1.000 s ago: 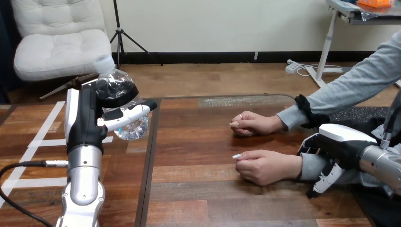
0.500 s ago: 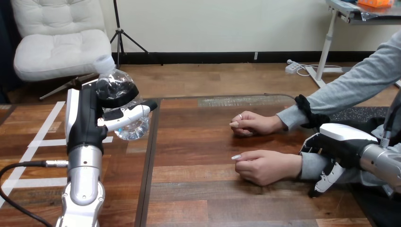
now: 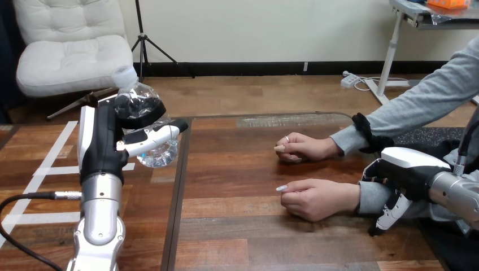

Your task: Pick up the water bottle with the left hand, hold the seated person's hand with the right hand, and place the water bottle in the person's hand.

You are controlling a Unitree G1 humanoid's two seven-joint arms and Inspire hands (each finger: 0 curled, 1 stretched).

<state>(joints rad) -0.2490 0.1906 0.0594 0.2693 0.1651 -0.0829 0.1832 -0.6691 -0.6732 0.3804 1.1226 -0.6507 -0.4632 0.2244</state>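
Observation:
A clear plastic water bottle (image 3: 139,107) with a white cap leans left in my left hand (image 3: 101,141), whose fingers and thumb are curled round its body at the left side of the table. The person's two hands rest loosely closed on the wood at the right: the near one (image 3: 316,199) palm down, the far one (image 3: 305,148) behind it. My right hand (image 3: 409,169) hovers over the grey sleeve of the near forearm, just behind the wrist. Its thumb slants down and to the left on the near side, not closed on the arm.
The wooden table (image 3: 237,175) has a dark seam (image 3: 179,197) running front to back right of my left arm. White tape strips (image 3: 45,169) mark the left section. The person's arms come in from the right edge.
My right hand has slid a little to the right along the person's near forearm. The left hand and bottle have stayed put.

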